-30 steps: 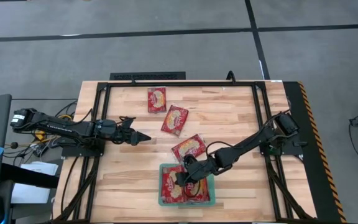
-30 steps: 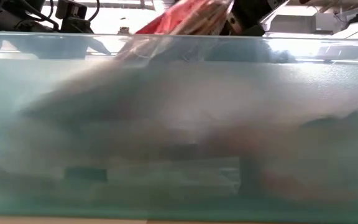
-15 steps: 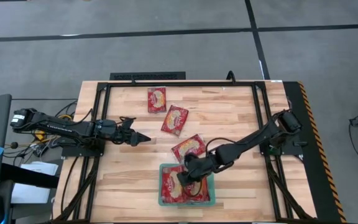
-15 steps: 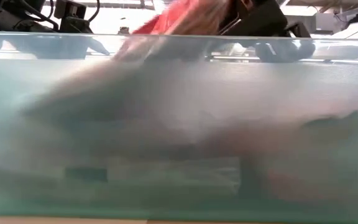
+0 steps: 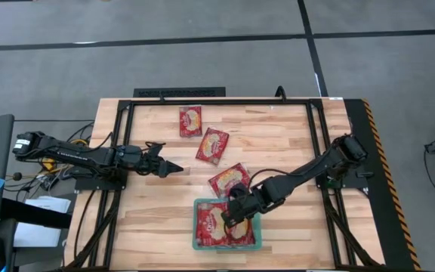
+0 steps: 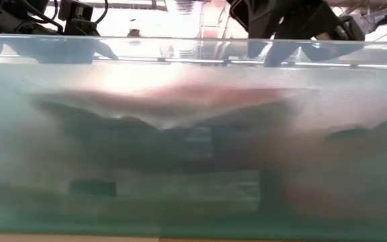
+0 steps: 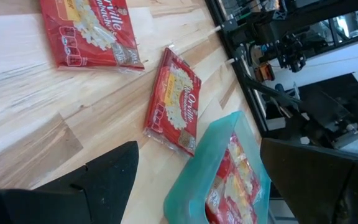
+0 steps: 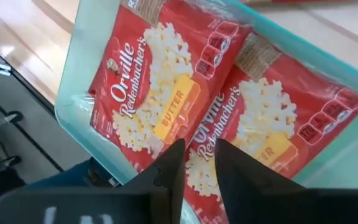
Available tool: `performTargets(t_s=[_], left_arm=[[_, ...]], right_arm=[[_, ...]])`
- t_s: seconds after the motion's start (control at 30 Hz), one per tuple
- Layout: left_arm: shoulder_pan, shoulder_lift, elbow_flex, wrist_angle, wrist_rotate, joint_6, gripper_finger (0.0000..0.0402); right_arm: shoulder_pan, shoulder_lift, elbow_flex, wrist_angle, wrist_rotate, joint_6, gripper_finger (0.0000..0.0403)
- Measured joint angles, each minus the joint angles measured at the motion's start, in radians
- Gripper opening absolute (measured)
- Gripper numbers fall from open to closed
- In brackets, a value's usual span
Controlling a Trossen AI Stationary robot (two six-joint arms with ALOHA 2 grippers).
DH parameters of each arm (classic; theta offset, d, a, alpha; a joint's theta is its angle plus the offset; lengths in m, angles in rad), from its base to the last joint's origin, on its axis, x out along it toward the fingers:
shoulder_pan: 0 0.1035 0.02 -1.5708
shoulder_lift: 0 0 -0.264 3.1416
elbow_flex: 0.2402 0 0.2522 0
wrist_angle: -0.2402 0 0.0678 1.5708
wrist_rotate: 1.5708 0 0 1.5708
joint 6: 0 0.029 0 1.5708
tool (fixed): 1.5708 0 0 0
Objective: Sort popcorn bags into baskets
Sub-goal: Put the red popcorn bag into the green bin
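Right wrist view: right gripper [image 8: 194, 163] nearly closed, empty, above red foil popcorn bags [image 8: 149, 106] lying flat in translucent teal plastic tray [image 5: 196, 243] at table's 6 o'clock; left gripper [image 5: 171, 168] wide open, empty, parked at 9 o'clock.

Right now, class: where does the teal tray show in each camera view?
High: teal tray, bottom centre, under right gripper.
Low: its wall fills the picture.
Left wrist: lower middle.
Right wrist: rim around the bags.
Shared landmark: red popcorn bags inside.
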Motion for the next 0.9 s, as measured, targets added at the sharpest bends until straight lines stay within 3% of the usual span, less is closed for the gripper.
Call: performTargets(t_s=[0.2,0.37,0.6,0.9], left_arm=[[0.0,0.0,0.0,-0.008,-0.003,-0.002,0.0324],[0.0,0.0,0.0,-0.018,-0.005,-0.002,0.0324],[0.0,0.0,0.0,-0.038,-0.006,-0.007,0.0324],[0.0,0.001,0.0,-0.033,0.007,-0.009,0.0324]], right_arm=[[0.039,0.028,0.002,0.005,0.067,0.039,0.0087],[0.066,0.112,0.021,0.061,0.025,0.049,0.0074],[0.062,0.177,0.14,-0.08,0.037,0.013,0.0067],[0.057,0.216,0.163,-0.114,0.029,0.028,0.0065]])
